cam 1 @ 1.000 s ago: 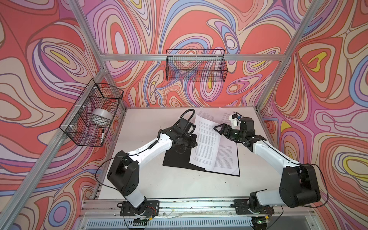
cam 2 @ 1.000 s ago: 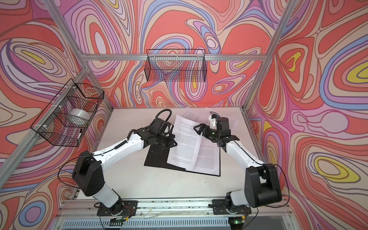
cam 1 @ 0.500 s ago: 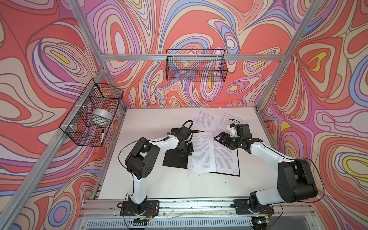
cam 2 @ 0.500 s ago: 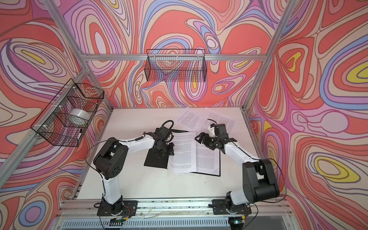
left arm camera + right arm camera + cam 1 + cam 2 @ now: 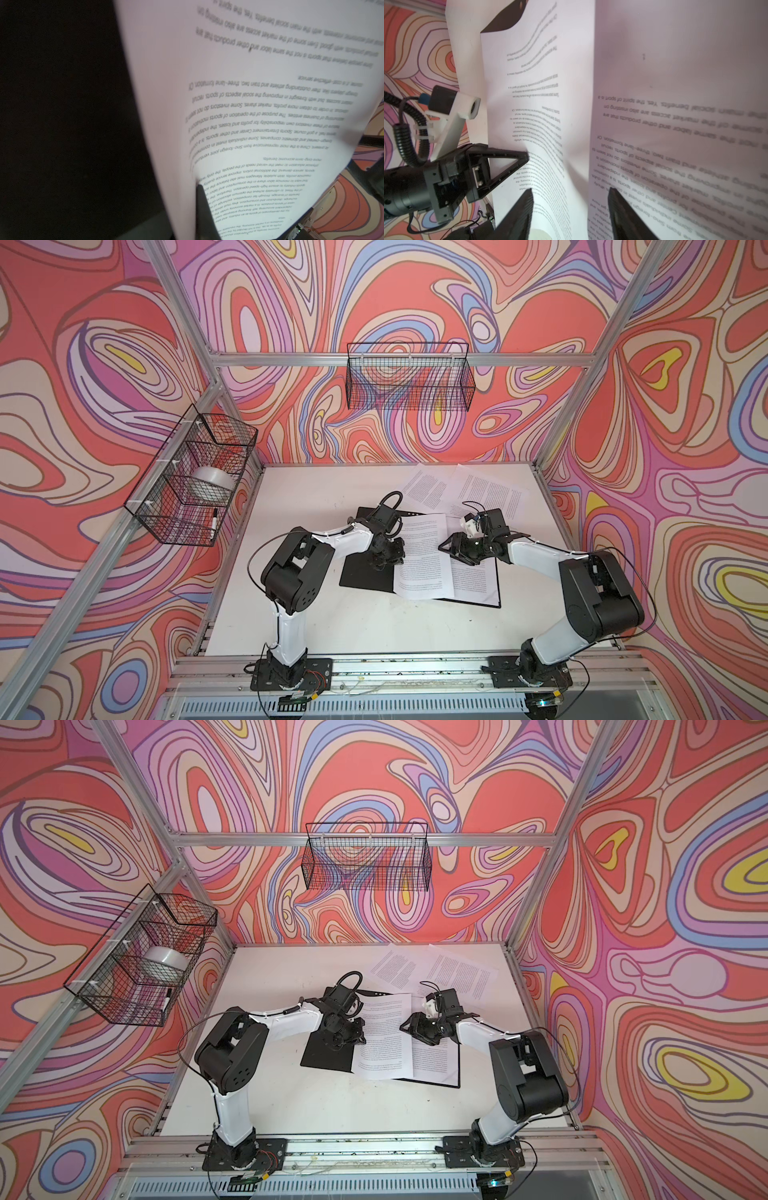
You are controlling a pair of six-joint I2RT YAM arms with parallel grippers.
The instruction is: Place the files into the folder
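The folder [image 5: 365,572] [image 5: 326,1054] lies open on the table, black inside up. Two files cover its right half: one sheet [image 5: 422,556] [image 5: 380,1040] across the spine, another [image 5: 473,580] [image 5: 434,1056] beside it. My left gripper [image 5: 384,560] [image 5: 345,1040] is shut on the left edge of the spine sheet [image 5: 249,124]; one finger [image 5: 202,207] shows beside the paper. My right gripper [image 5: 453,551] [image 5: 409,1029] [image 5: 571,199] hovers low over both sheets, jaws apart, straddling their overlap. Two more files [image 5: 428,489] [image 5: 490,493] lie loose behind.
A wire basket [image 5: 195,472] on the left wall holds a tape roll [image 5: 210,483] and a marker. Another wire basket [image 5: 409,377] hangs on the back wall. Aluminium frame posts [image 5: 552,439] stand at the table's corners.
The sheet that was held tilted up now lies nearly flat on the folder. My left arm has folded back and down with it. My right gripper has dropped lower and its jaws have narrowed.
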